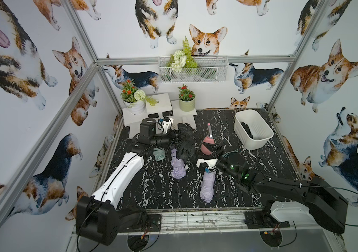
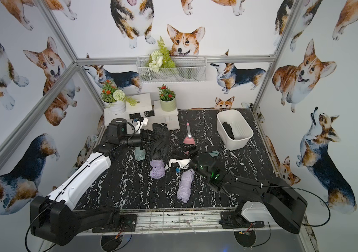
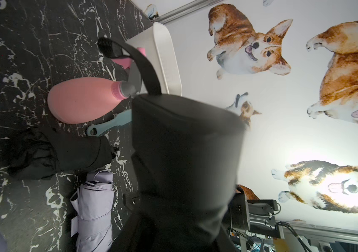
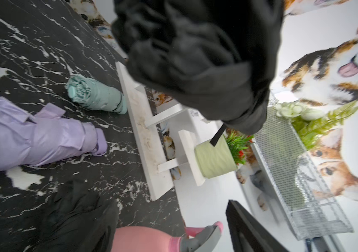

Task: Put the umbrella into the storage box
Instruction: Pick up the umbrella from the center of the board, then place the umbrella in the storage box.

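Observation:
A black folding umbrella (image 1: 184, 144) hangs tilted over the left middle of the black marble table, its loose lower cloth reaching down toward the surface. My left gripper (image 1: 177, 135) is shut on its upper part; in the left wrist view the black umbrella (image 3: 184, 152) hides the jaws. The white ribbed storage box (image 1: 259, 143) stands at the back right with a dark folded item (image 1: 246, 129) inside. My right gripper (image 1: 215, 150) is open beside the base of the pink spray bottle (image 1: 207, 146). In the right wrist view one black finger (image 4: 245, 229) stands apart from that bottle (image 4: 141, 240).
Two lilac folded umbrellas (image 1: 178, 168) (image 1: 207, 185) lie mid-table, and a mint one (image 1: 159, 152) lies under the left arm. White steps with potted plants (image 1: 186, 102) stand at the back left. A wire-mesh basket (image 1: 192, 69) hangs on the rear wall. A teal handle (image 2: 214, 153) lies by the right gripper.

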Available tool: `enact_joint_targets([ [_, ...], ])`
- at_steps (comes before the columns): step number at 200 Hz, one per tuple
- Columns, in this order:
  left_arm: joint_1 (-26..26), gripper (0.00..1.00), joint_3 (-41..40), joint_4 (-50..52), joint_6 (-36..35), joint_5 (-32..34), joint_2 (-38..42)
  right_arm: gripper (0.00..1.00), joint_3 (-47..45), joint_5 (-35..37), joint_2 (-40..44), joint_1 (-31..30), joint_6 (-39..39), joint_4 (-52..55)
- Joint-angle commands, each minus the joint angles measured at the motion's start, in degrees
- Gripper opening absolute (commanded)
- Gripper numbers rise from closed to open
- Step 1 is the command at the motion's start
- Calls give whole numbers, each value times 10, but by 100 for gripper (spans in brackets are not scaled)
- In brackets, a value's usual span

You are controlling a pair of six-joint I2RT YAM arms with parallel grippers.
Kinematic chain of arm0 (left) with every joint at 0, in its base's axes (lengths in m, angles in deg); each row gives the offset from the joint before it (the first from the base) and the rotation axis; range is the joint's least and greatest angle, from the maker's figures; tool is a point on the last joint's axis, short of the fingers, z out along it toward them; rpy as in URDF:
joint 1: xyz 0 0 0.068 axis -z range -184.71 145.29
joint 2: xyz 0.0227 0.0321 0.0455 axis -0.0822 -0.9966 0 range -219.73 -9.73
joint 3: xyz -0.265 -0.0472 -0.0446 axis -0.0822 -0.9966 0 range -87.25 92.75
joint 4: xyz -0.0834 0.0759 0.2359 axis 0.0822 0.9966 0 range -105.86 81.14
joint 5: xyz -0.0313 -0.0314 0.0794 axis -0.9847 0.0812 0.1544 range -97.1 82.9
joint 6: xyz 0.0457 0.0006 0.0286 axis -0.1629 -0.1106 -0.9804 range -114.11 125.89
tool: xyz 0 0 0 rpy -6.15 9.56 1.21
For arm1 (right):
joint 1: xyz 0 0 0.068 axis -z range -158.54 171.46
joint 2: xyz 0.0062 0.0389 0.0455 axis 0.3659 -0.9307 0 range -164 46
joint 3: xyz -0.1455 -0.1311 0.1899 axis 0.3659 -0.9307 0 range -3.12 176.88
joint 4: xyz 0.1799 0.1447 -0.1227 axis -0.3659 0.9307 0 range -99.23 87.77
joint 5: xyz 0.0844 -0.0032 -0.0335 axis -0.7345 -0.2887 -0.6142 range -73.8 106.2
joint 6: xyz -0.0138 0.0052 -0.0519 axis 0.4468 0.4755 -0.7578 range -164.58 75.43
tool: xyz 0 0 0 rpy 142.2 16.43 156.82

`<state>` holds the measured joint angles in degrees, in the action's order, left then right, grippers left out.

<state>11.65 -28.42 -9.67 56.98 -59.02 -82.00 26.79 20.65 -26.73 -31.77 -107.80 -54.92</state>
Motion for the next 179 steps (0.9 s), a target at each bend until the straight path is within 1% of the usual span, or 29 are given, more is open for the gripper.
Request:
enact_joint_targets([
  [1, -1, 5, 6, -38, 19, -38, -4, 83, 11, -12, -3, 0, -56, -103],
  [18, 0, 5, 1, -46, 23, -36, -9, 82, 12, -36, 2, -4, -58, -111],
  [48, 8, 4, -3, -70, 37, -35, -23, 82, 9, -41, 2, -19, -76, -145],
  [68, 18, 4, 1, -86, 47, -33, -38, 82, 12, -54, 8, -26, -81, -125],
  [90, 37, 4, 13, -91, 47, -25, -59, 81, 8, -55, 12, -32, -77, -148],
  [107, 48, 4, 14, -116, 64, -21, -74, 80, 12, -53, 20, -34, -80, -123],
  [123, 61, 3, 17, -143, 80, -22, -88, 75, 10, -52, 25, -34, -75, -112],
  [142, 75, 3, 23, -145, 81, -17, -99, 66, 7, -45, 32, -34, -76, -109],
  [166, 86, 4, 25, -152, 85, -13, -106, 64, 9, -32, 45, -34, -77, -78],
  [169, 87, 5, 25, -153, 85, -13, -106, 60, 9, -31, 46, -34, -76, -77],
  [179, 89, 6, 25, -153, 85, -12, -108, 53, 8, -29, 50, -34, -73, -73],
])
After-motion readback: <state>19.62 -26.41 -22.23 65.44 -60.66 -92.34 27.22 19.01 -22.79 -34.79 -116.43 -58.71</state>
